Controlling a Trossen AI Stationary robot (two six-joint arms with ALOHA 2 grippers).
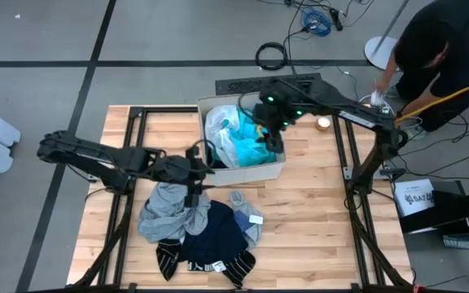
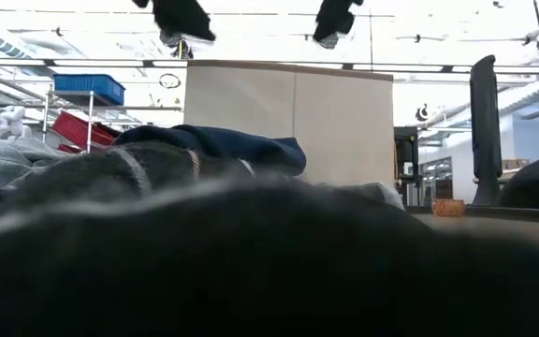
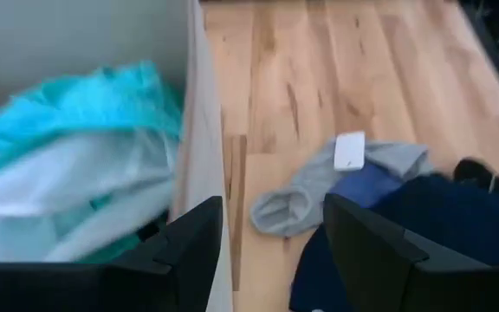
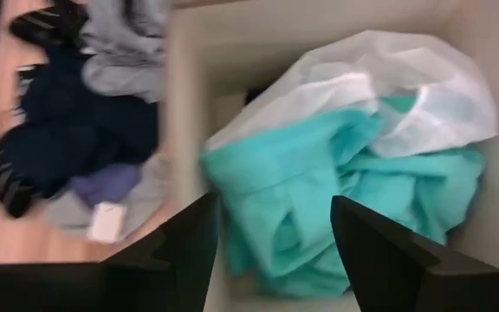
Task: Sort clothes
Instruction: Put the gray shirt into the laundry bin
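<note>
A beige fabric box (image 1: 251,172) stands at the table's far middle. In it lie the white sheer piece (image 1: 221,126) and the turquoise shirt (image 1: 247,150); both also show in the right wrist view, white (image 4: 388,78) and turquoise (image 4: 319,182). On the table near the box lies a pile: the grey top (image 1: 165,213), the navy piece (image 1: 216,236) and black striped socks (image 1: 169,260). My left gripper (image 3: 271,251) is open and empty above the box's near left corner. My right gripper (image 4: 275,251) is open and empty above the turquoise shirt in the box.
A small grey piece with a white tag (image 3: 349,152) lies on the wood right of the pile. A person (image 1: 434,49) bends over beyond the table's far right corner. Bare wood (image 1: 324,220) shows on the table's right side.
</note>
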